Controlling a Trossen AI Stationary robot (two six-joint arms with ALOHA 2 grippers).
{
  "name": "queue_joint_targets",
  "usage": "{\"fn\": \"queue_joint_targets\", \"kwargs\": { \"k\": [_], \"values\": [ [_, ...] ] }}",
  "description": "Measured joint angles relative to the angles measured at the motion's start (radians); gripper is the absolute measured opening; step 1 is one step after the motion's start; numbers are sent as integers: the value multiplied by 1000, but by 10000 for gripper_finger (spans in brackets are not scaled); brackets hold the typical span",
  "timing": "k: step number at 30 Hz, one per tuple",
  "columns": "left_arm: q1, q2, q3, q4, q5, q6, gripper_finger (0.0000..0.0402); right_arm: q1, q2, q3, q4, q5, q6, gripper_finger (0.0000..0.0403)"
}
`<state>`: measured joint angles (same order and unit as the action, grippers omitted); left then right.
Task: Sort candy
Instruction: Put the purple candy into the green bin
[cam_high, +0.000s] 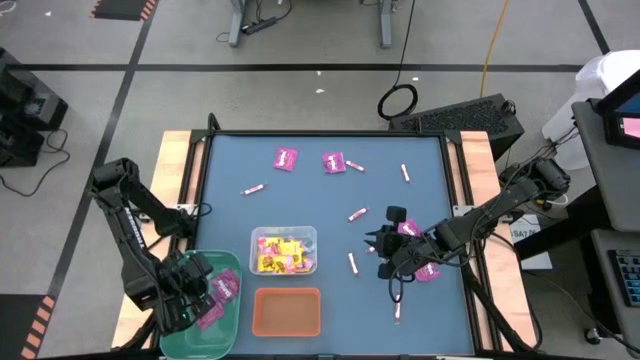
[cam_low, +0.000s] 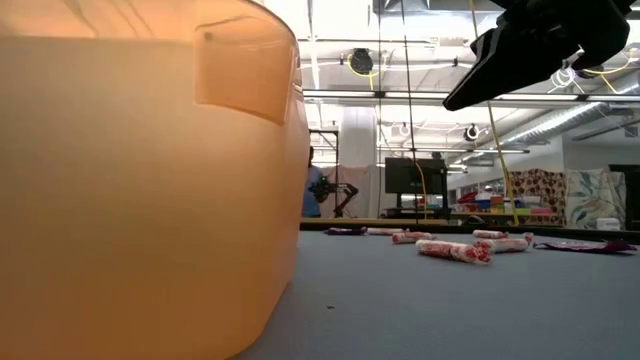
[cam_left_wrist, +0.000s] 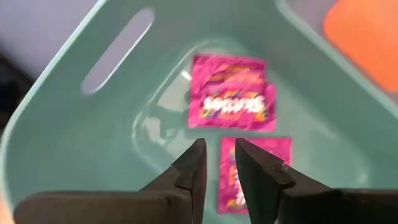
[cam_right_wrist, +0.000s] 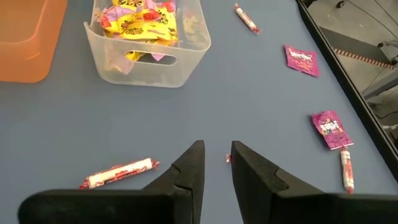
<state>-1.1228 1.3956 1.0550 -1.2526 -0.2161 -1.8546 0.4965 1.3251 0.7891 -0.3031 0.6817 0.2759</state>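
Left gripper (cam_left_wrist: 216, 163) hangs over the green bin (cam_left_wrist: 74, 130), fingers slightly parted, empty; two glossy magenta packets (cam_left_wrist: 231, 93) inside. Right gripper (cam_right_wrist: 216, 163) likewise parted, empty.

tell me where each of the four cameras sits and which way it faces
High view: overhead, straight down; both arms, left gripper over the green bin, right gripper over the table.
Low view: tabletop level, behind the orange bin; one arm overhead.
Left wrist: into the green bin, magenta packets; fingers slightly apart.
Right wrist: over the table; fingers apart, empty.
Shared: clear bin, high and right wrist.
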Motion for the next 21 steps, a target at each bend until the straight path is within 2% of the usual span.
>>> {"fn": "queue_joint_targets", "kwargs": {
  "k": [6, 12, 18, 21],
  "values": [
    [24, -1, 0, 99, -130, 35, 85, 4, -10, 0, -45, -9, 63, 70],
    [58, -1, 0, 204, -285, 240, 81, 5, -50, 1, -201, -169, 258, 78],
    [110, -1, 0, 250, -383, 410, 81, 36, -53, 1, -439, -321, 459, 146],
    [145, -1, 0, 297, -395, 488, 81, 60, -53, 1, -552, -382, 588, 184]
  ]
}}
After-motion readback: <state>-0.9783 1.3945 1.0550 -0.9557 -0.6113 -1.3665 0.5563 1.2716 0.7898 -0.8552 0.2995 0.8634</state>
